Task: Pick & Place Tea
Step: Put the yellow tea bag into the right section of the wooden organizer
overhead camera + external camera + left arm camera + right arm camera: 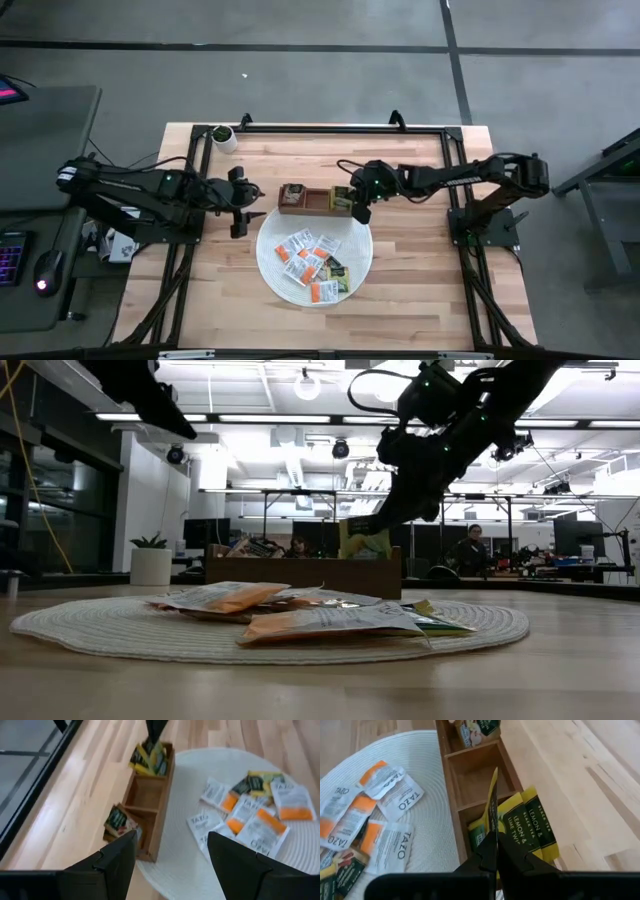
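**Right gripper pinches a packet edge-on over the tray's right compartment**

Right gripper [495, 851] is clenched on 1 yellow tea packet [492, 802], held edge-up like a blade so its thin side faces the wrist camera. The packet hangs directly above the right-hand compartment of the wooden tray [316, 200], where 2 lemon and lime packets [527, 822] already lean. Its flat face looks to run parallel with the tray's long sides, so the drop appears to turn on going straight down into the slot, not sideways. The middle compartment shows bare wood, and the left one holds a dark green packet [116, 819].

In the high view the right arm reaches in from the right side of the table, its wrist angled down over the tray's right end. The left gripper [239, 203] waits just left of the tray, jaws spread wide and holding nothing, near the left rim of the round woven mat [266, 262]. Loose orange and white tea packets [314, 262] lie flat in a heap on that mat, on the near side of the tray, about equally close to both arms
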You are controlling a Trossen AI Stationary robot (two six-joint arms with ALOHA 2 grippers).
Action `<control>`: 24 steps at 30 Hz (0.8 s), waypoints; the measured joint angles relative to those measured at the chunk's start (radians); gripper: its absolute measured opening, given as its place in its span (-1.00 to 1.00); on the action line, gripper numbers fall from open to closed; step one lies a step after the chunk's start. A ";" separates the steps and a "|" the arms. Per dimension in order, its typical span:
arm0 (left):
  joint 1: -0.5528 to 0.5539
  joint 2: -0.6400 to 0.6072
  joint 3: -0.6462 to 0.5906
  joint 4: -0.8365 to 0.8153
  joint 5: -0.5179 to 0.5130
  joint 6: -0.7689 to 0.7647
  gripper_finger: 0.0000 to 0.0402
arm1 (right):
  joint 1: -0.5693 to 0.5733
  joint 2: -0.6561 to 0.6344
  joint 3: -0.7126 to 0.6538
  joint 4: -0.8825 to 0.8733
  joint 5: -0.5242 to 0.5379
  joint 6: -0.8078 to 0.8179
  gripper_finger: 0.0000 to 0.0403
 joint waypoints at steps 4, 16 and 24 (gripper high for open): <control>0.000 0.017 -0.001 -0.003 0.008 -0.013 0.20 | 0.000 0.000 0.000 -0.001 -0.017 -0.013 -1.00; 0.000 0.050 0.000 0.053 0.027 -0.025 0.20 | 0.000 0.002 0.000 0.000 -0.017 -0.034 -0.67; 0.000 0.052 0.000 0.123 0.046 -0.041 0.20 | 0.000 -0.006 0.044 -0.034 0.007 -0.021 -0.25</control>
